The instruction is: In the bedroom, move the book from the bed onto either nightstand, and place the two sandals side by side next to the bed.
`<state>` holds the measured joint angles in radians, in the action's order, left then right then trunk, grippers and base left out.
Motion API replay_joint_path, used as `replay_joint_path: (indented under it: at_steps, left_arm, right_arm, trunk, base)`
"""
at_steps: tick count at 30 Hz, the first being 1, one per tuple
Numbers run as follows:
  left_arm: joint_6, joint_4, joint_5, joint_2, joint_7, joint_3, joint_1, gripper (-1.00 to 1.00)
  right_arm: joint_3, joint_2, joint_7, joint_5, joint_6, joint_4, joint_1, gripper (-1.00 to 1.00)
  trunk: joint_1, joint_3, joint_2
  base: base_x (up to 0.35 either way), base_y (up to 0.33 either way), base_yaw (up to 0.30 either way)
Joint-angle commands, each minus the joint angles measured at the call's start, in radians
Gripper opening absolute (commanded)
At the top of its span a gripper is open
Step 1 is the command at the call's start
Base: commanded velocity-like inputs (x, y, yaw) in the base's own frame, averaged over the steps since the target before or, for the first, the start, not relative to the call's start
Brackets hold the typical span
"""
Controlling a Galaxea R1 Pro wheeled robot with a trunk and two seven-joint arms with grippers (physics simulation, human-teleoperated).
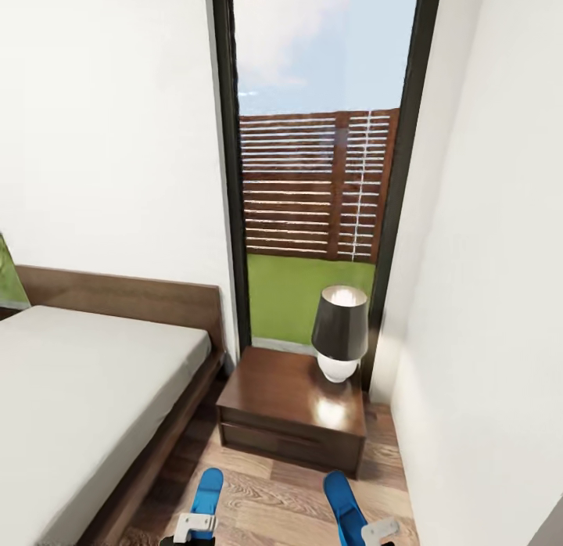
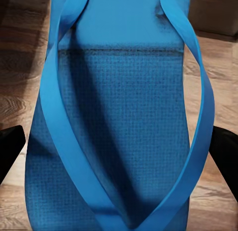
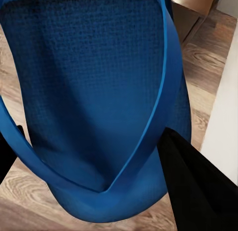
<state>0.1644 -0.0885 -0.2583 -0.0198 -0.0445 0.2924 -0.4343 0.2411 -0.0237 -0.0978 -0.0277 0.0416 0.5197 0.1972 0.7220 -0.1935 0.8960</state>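
Head view: robot faces the corner of the bedroom between the bed point(image 1: 86, 389) and the right-hand wall. The nightstand point(image 1: 291, 409) stands against the tall black-framed window point(image 1: 320, 186), just beside the bed frame. On its top sits a table lamp point(image 1: 340, 333) with a dark shade and a white base; the rest of the top is bare wood — no book on it.

Both blue sandals are off the bed and in the arms' keeping. The left sandal point(image 1: 207, 493) sits at the left gripper point(image 1: 193, 525), the right sandal point(image 1: 345, 508) at the right gripper point(image 1: 378, 530), both low in the frame over the wood-plank floor point(image 1: 274, 491) in front of the nightstand, well apart from each other.

Left wrist view: left sandal point(image 2: 119, 122) seen sole-bed up, strap forming a V, a dark finger point(image 2: 10, 146) at each edge — clenched on the sandal. Right wrist view: right sandal point(image 3: 94, 102) likewise, a dark finger point(image 3: 198, 186) pressed against its edge — also gripped. Whether either sandal touches the floor cannot be told.

Progress, judged:
- Sandals: picked up and brought bedside — not yet set down side by side.
- Book: no sign of it on the visible mattress or on the nightstand; that step appears still open.
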Motion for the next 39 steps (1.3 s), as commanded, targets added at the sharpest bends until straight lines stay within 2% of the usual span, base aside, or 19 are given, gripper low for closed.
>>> replay_joint_path:
  at_steps: [1,15,21,28,33,39]
  left_arm:
    - [0.004,0.002,-0.01,0.0,-0.003,0.007,-0.001,-1.0]
    - [-0.001,0.003,-0.017,-0.001,0.001,0.0,-0.001,-1.0]
    - [-0.026,0.004,-0.016,-0.001,0.021,-0.002,0.001,-1.0]
    - [-0.036,0.005,-0.018,0.003,0.035,-0.003,0.057,-1.0]
    - [-0.031,0.005,-0.016,0.003,0.084,-0.002,0.098,-1.0]
    - [-0.018,0.005,-0.017,0.005,0.107,-0.002,0.138,-1.0]
  right_arm:
    - [0.005,0.001,-0.01,-0.001,0.001,0.0,0.001,-1.0]
    - [0.005,0.0,-0.01,-0.001,0.001,0.0,0.001,-1.0]
    - [0.004,0.002,-0.01,-0.001,0.001,0.0,0.001,-1.0]
    - [0.003,0.002,-0.015,0.001,0.001,-0.013,0.001,-1.0]
    - [0.003,0.002,-0.016,0.0,0.001,-0.075,0.001,-1.0]
    - [0.001,0.004,-0.016,0.001,0.001,-0.128,0.001,-1.0]
  trunk:
    - [0.0,-0.001,0.001]
    - [0.0,0.001,0.001]
    - [0.0,0.001,0.001]
    - [0.0,0.001,0.001]
    - [0.0,0.001,0.001]
    - [0.0,0.001,0.001]
  base:
    - [0.019,-0.133,0.238]
    - [0.004,-0.026,0.049]
    - [0.0,-0.001,0.001]
    - [0.0,0.0,0.0]
    - [0.0,0.0,0.0]
    - [0.0,0.0,0.0]
